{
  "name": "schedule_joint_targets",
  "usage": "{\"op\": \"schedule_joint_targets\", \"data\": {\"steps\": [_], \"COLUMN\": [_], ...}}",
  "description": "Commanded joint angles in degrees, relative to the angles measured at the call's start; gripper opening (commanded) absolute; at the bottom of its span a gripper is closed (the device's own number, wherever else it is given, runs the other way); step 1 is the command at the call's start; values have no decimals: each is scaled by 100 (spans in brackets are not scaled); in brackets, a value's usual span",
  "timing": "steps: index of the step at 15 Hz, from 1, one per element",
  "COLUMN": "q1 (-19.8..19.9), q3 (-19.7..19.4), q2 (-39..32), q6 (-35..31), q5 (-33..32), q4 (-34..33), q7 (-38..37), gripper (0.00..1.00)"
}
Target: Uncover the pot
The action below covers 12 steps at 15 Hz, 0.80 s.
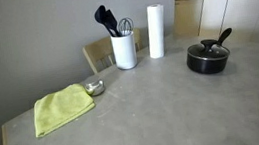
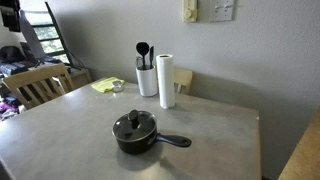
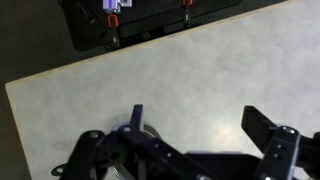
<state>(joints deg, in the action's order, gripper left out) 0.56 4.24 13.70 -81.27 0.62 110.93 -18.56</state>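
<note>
The small black pot (image 1: 207,59) stands on the grey table with its black lid (image 1: 207,48) on and its long handle (image 1: 224,37) pointing sideways. It also shows in the other exterior view (image 2: 135,135), with the lid (image 2: 134,123) in place and the handle (image 2: 173,140) toward the right. My gripper (image 3: 200,125) shows in the wrist view and at the top-left edge of the second exterior view. It is open and empty above bare tabletop. I cannot make out the pot in the wrist view. Neither the arm nor the gripper shows in the first exterior view.
A white utensil holder (image 1: 124,51) (image 2: 147,79) with black utensils stands beside a white paper roll (image 1: 155,31) (image 2: 166,81). A green cloth (image 1: 62,108) (image 2: 104,86) and a tiny metal bowl (image 1: 94,87) lie near a table corner. A wooden chair (image 2: 35,85) stands at the table.
</note>
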Motion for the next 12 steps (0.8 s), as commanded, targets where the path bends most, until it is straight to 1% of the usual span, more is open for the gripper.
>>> {"op": "schedule_joint_targets", "data": {"steps": [1, 7, 9, 10, 11, 12], "q1": [-25, 36, 57, 73, 12, 26], "q3": [-23, -348, -546, -628, -522, -577], "q2": [-6, -72, -182, -236, -86, -116], "q6": [11, 305, 509, 563, 417, 426], "q5": [-4, -511, -706, -809, -654, -675], "q4": [-12, 57, 89, 87, 84, 92], "q7": [-3, 1576, 2339, 2600, 2082, 2174], "gripper": [100, 100, 100, 100, 100, 100]}}
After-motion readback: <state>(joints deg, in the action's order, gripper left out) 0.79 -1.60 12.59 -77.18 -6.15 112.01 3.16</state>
